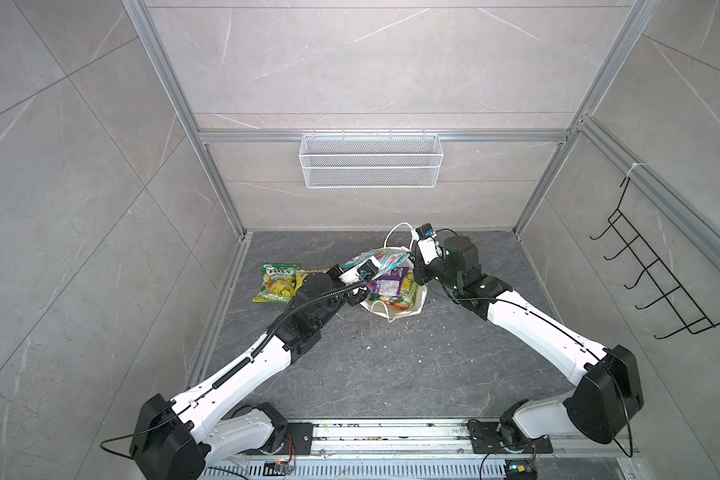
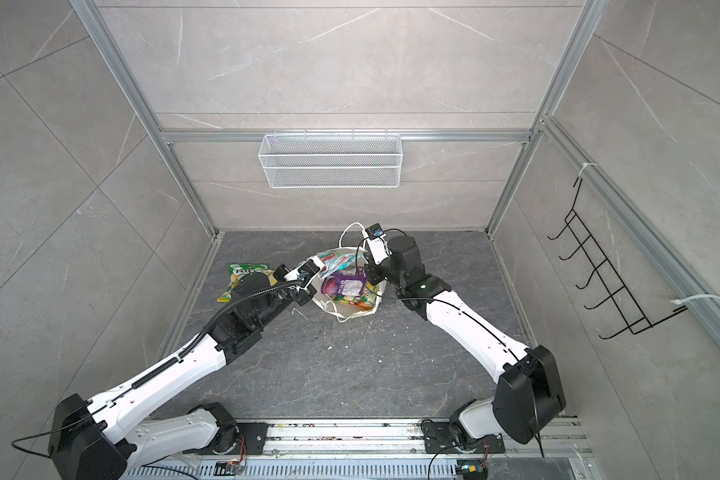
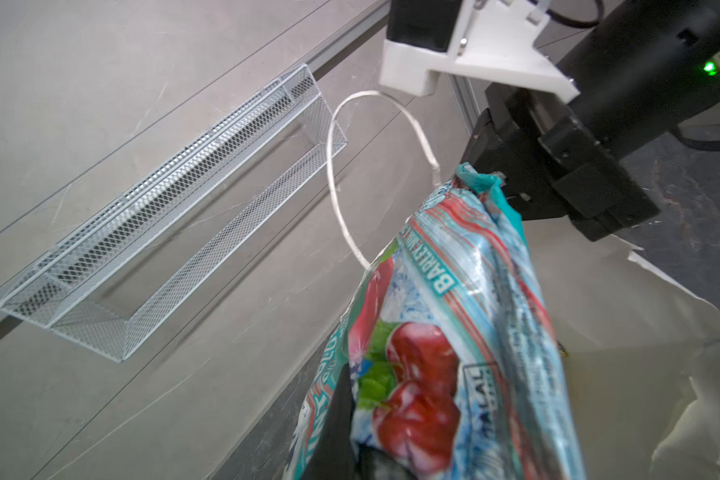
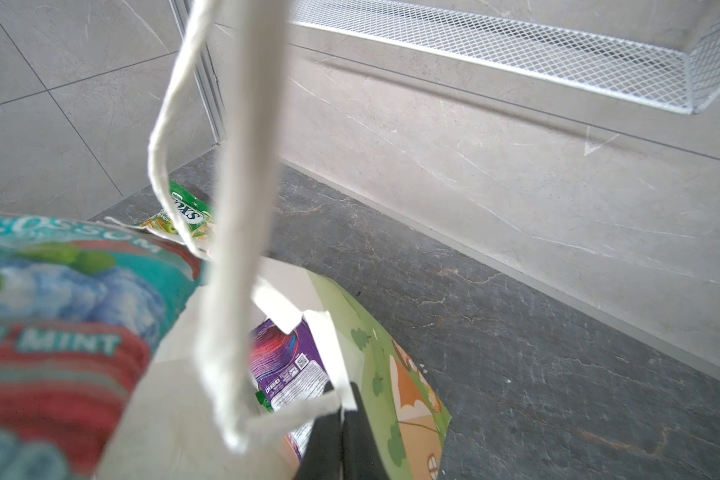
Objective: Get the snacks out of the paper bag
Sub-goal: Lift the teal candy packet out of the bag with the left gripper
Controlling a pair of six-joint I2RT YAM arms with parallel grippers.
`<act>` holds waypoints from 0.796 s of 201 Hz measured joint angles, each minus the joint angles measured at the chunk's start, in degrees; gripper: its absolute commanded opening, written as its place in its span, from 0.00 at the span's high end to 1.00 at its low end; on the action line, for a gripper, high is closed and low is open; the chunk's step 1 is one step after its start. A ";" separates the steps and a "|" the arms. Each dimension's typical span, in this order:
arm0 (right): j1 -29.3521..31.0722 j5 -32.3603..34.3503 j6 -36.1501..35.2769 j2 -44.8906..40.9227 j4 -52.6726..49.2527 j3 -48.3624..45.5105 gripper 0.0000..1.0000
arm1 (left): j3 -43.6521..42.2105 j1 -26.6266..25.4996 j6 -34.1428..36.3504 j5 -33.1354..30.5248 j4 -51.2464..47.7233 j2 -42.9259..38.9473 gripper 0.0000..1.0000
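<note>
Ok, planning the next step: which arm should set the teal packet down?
Left: the left gripper holds the teal packet, the green packet lies on that side; the right gripper pinches the bag.

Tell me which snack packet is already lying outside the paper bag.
The green-yellow packet, flat on the floor left of the bag. The teal packet hangs from the left claw; the purple packet lies inside the bag.

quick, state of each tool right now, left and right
left tool: closed, holding the teal packet
right tool: closed, pinching the rim of the paper bag
</note>
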 measured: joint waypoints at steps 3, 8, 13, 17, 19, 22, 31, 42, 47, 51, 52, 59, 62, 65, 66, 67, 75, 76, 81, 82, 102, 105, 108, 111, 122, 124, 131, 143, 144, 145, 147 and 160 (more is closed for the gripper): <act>-0.13 0.00 0.00 -0.02 -0.09 0.00 1.00 | 0.00 0.02 -0.33 -0.68 0.02 -0.17 1.00; -0.31 -0.02 0.00 -0.04 -0.20 0.00 1.00 | 0.00 0.26 -0.83 -2.01 0.07 -0.42 1.00; -0.52 -0.02 0.00 -0.09 -0.26 0.00 1.00 | 0.00 0.48 -1.29 -3.21 0.09 -0.61 1.00; -0.63 -0.02 0.00 -0.13 -0.28 0.00 1.00 | 0.02 0.72 -1.70 -4.22 0.04 -0.76 1.00; -0.72 -0.02 0.00 -0.15 -0.28 0.00 1.00 | 0.04 0.94 -1.95 -4.90 0.04 -0.79 1.00; -0.85 -0.07 0.00 -0.22 -0.35 0.00 1.00 | 0.04 1.09 -2.23 -5.35 0.04 -0.81 1.00; -1.16 -0.09 0.00 -0.39 -0.48 -0.11 1.00 | 0.04 1.95 -3.17 -7.69 0.02 -0.83 1.00; -1.53 -0.09 0.00 -0.74 -0.74 -0.28 1.00 | 0.04 3.13 -4.68 -10.62 -0.04 -0.76 1.00; -1.66 -0.09 0.00 -0.92 -0.96 -0.35 1.00 | 0.04 3.78 -5.57 -11.85 -0.09 -0.76 1.00; -1.77 -0.09 0.00 -1.05 -1.09 -0.44 1.00 | 0.04 4.24 -6.10 -12.70 -0.11 -0.76 1.00; -1.79 -0.09 0.00 -1.07 -1.11 -0.44 1.00 | 0.04 4.35 -6.29 -12.85 -0.13 -0.76 1.00; -1.97 -0.07 0.00 -1.27 -1.33 -0.57 1.00 | 0.04 5.60 -7.89 -13.92 -0.22 -0.79 1.00; -2.03 -0.07 0.00 -1.33 -1.44 -0.63 1.00 | 0.04 6.27 -8.66 -13.88 -0.28 -0.79 1.00; -2.08 -0.09 -0.02 -1.42 -1.49 -0.66 1.00 | 0.04 6.97 -9.42 -14.03 -0.46 -0.79 1.00; -2.10 -0.07 0.00 -1.46 -1.51 -0.70 1.00 | 0.04 7.17 -9.66 -14.03 -0.52 -0.79 1.00; -2.10 -0.07 0.00 -1.49 -1.53 -0.74 1.00 | 0.04 7.56 -10.10 -13.97 -0.52 -0.79 1.00; -2.21 0.04 0.00 -1.73 -1.70 -0.92 1.00 | 0.04 9.51 -12.11 -13.92 -0.98 -0.79 1.00; -2.21 0.04 -0.02 -1.77 -1.73 -0.96 1.00 | 0.04 9.70 -12.31 -13.90 -1.03 -0.79 1.00; -2.23 0.09 -0.02 -1.88 -1.81 -1.07 1.00 | 0.04 11.15 -13.73 -13.84 -1.40 -0.79 1.00; -2.25 0.09 -0.02 -1.92 -1.84 -1.07 1.00 | 0.04 11.32 -13.90 -13.84 -1.42 -0.79 1.00; -2.62 0.09 -0.02 -2.34 -1.97 -1.14 1.00 | 0.02 15.39 -17.68 -13.73 -3.15 -0.79 1.00; -2.69 0.09 -0.02 -2.40 -1.97 -1.14 1.00 | 0.00 15.82 -18.12 -13.75 -3.39 -0.79 1.00; -2.73 0.09 -0.02 -2.45 -2.01 -1.14 1.00 | 0.00 16.17 -18.47 -13.86 -3.58 -0.79 1.00; -2.80 0.09 -0.02 -2.54 -2.03 -1.14 1.00 | 0.00 16.39 -18.69 -13.86 -3.72 -0.79 1.00; -2.91 0.11 -0.04 -2.78 -2.12 -1.14 1.00 | 0.00 16.70 -19.19 -13.79 -4.11 -0.90 1.00; -2.91 0.09 -0.04 -2.84 -2.14 -1.14 1.00 | 0.00 16.70 -19.21 -13.75 -4.13 -0.94 1.00; -3.02 0.09 -0.04 -2.95 -2.16 -1.14 1.00 | 0.00 16.61 -19.23 -13.53 -4.20 -1.03 1.00; -3.15 0.09 -0.07 -3.17 -2.29 -1.14 1.00 | 0.00 16.50 -19.23 -12.68 -4.31 -1.11 1.00; -3.17 0.09 -0.07 -3.17 -2.32 -1.11 1.00 | 0.00 16.48 -19.23 -12.52 -4.31 -1.11 1.00; -3.17 0.09 -0.07 -3.21 -2.34 -1.14 1.00 | 0.00 16.48 -19.23 -12.46 -4.33 -1.11 1.00; -3.17 0.09 -0.07 -3.23 -2.34 -1.14 1.00 | 0.00 16.48 -19.23 -12.26 -4.37 -1.11 1.00; -3.28 0.11 -0.09 -3.45 -2.43 -1.14 1.00 | 0.28 16.31 -19.23 -11.26 -5.46 -0.70 1.00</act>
